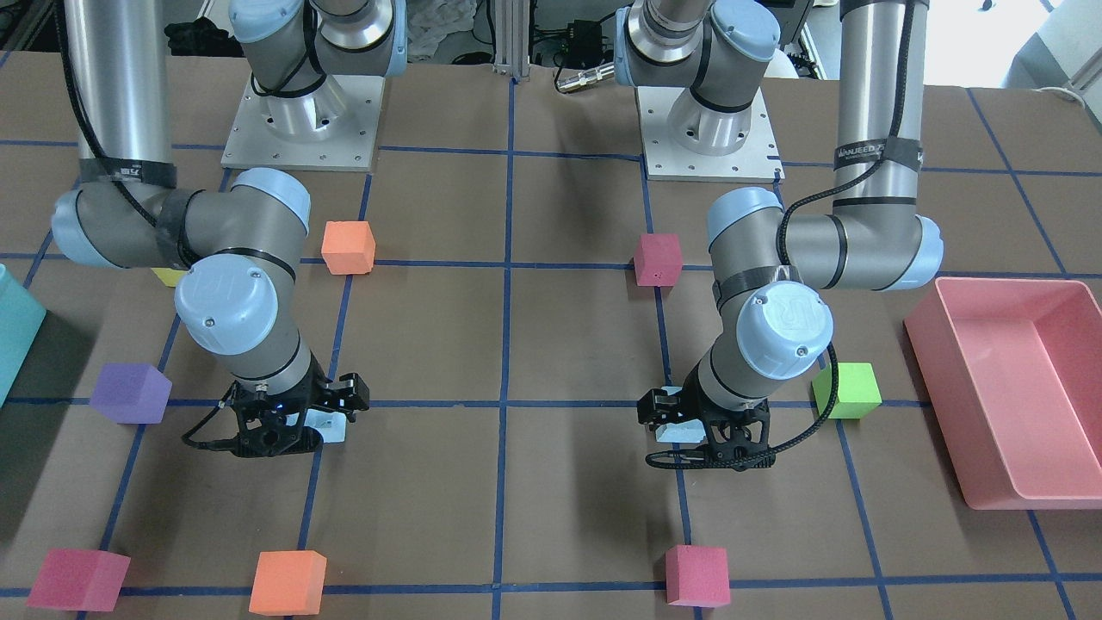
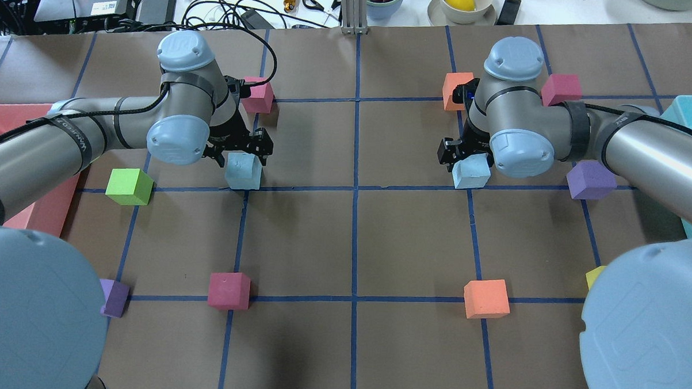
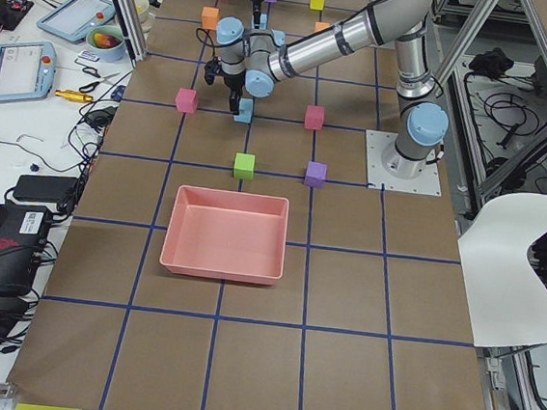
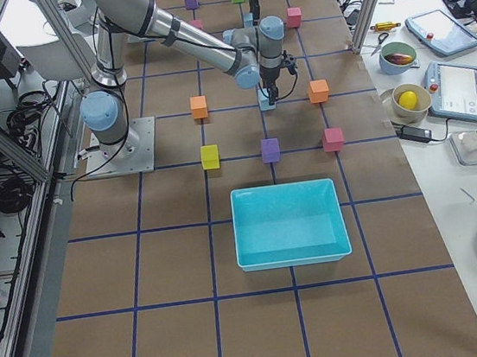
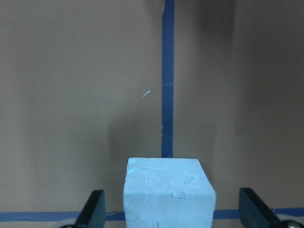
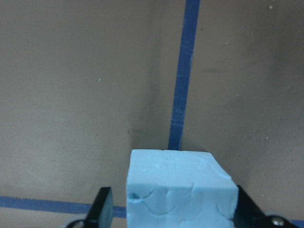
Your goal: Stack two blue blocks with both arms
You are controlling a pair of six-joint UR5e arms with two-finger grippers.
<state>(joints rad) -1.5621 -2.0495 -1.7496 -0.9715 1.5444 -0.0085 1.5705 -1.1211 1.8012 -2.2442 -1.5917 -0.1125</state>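
One pale blue block [image 2: 244, 171] rests on the table by a tape crossing, between the fingers of my left gripper [image 2: 239, 150]. In the left wrist view the block [image 5: 166, 194] has a gap to each finger [image 5: 92, 211], so the left gripper is open. The other blue block [image 2: 471, 171] rests on the table under my right gripper [image 2: 461, 155]. In the right wrist view that block [image 6: 180, 190] sits between the fingers [image 6: 102, 211]. There is a small gap on one side, so the right gripper is open. Both grippers are lowered around their blocks [image 1: 680, 428] [image 1: 331, 427].
A pink bin [image 1: 1016, 387] stands on my left side and a teal bin [image 1: 13, 336] on my right. A green cube [image 1: 848, 389] lies near the left gripper and a purple cube [image 1: 129, 392] near the right. Orange [image 1: 348, 246] and magenta cubes [image 1: 658, 258] are scattered around.
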